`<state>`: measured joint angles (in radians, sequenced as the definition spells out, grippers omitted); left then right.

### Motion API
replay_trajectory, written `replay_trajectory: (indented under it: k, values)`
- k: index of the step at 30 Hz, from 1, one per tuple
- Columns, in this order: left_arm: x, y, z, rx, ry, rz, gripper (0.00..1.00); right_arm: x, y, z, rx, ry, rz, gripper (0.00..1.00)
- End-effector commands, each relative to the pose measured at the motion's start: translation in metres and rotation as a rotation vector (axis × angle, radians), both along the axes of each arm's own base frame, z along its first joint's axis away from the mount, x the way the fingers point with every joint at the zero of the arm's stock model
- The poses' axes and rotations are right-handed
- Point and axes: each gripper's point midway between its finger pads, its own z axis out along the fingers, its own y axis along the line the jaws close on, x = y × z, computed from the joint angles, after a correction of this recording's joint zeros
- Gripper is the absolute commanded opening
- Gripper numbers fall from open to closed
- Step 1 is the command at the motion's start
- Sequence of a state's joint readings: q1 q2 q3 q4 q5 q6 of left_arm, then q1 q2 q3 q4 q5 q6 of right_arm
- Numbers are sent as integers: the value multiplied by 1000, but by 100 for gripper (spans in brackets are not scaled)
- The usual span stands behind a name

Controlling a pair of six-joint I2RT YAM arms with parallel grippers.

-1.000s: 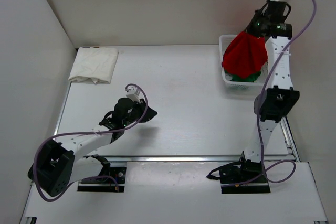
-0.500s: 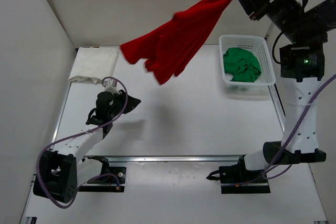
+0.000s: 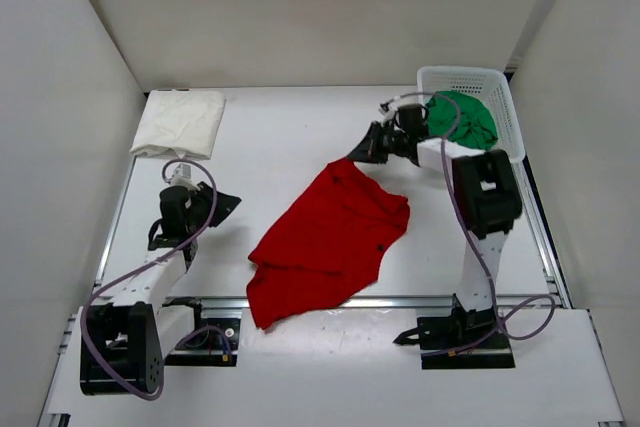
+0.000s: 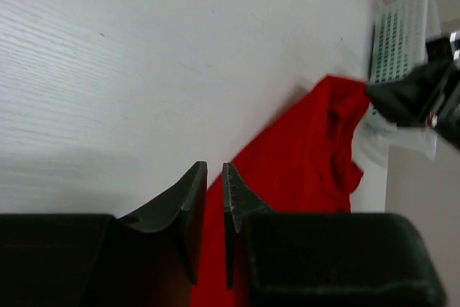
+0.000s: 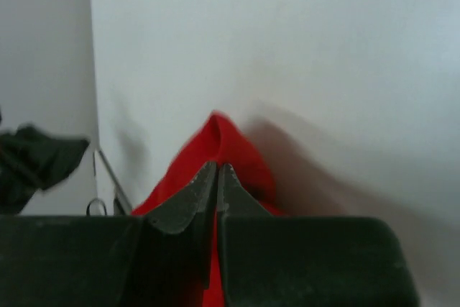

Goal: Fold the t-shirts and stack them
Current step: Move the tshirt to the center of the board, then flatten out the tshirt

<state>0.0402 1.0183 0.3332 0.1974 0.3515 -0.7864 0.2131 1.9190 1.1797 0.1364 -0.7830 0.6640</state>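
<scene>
The red t-shirt (image 3: 325, 242) lay spread out, stretching from the right gripper (image 3: 360, 154), clamped on its top corner, toward the left gripper (image 3: 230, 204), which stood nearby, slightly parted and empty. The green t-shirt (image 3: 468, 119) sat in the basket (image 3: 455, 72) behind the right gripper.

Bright, even light — soft shadow beside red t-shirt (image 5: 224, 141); right wrist view blurry.
</scene>
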Motion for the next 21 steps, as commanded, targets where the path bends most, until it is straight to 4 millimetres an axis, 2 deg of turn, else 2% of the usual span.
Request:
replay_trajectory:
  k: [1, 2, 3, 4, 5, 6, 7, 8, 10, 11, 12, 13, 14, 15, 16, 17, 18, 19, 21]
  values:
    - [-2, -19, 4, 71, -10, -79, 26, 63, 28, 79, -76, -277, 23, 0]
    - [-2, -33, 10, 113, -29, -109, 26, 75, 32, 82, -136, -269, -2, 0]
    - [-4, -48, 16, 171, -43, -154, 26, 87, 26, 91, -189, -281, -43, 3]
    - [-10, -56, 12, 223, -34, -198, 29, 90, 24, 93, -227, -294, -54, 14]
    - [-14, -78, 22, 247, -70, -259, 30, 93, 16, 101, -275, -306, -96, 21]
    - [-24, -99, 24, 286, -93, -331, 33, 91, 10, 106, -314, -320, -127, 34]
    - [-30, -108, 20, 321, -93, -372, 36, 90, 1, 113, -339, -342, -145, 43]
    - [-36, -124, 23, 344, -109, -416, 37, 84, -11, 113, -370, -338, -189, 50]
    - [-49, -136, 3, 413, -54, -485, 42, 64, -23, 106, -392, -337, -221, 55]
    - [-53, -145, -1, 415, -42, -513, 45, 48, -33, 98, -397, -328, -242, 55]
    - [-53, -150, -6, 422, -32, -532, 47, 31, -40, 85, -396, -310, -259, 54]
    - [-54, -160, -4, 403, -43, -559, 48, 24, -37, 84, -357, -319, -267, 43]
    - [-55, -170, -7, 406, -38, -606, 50, -1, -47, 57, -360, -252, -274, 26]
    - [-57, -185, -3, 420, -48, -635, 50, -21, -48, 45, -342, -240, -264, 20]
    - [-61, -197, -3, 470, -57, -676, 52, -35, -46, 45, -329, -250, -252, 4]
    - [-66, -203, -6, 499, -59, -715, 54, -60, -46, 18, -348, -189, -225, 0]
    - [-65, -210, -8, 525, -64, -727, 56, -80, -48, 2, -371, -169, -216, 0]
    - [-69, -221, -7, 532, -75, -763, 59, -89, -52, 2, -394, -181, -229, 0]
    - [-73, -229, -26, 565, -36, -809, 70, -122, -60, -27, -441, -129, -235, 1]
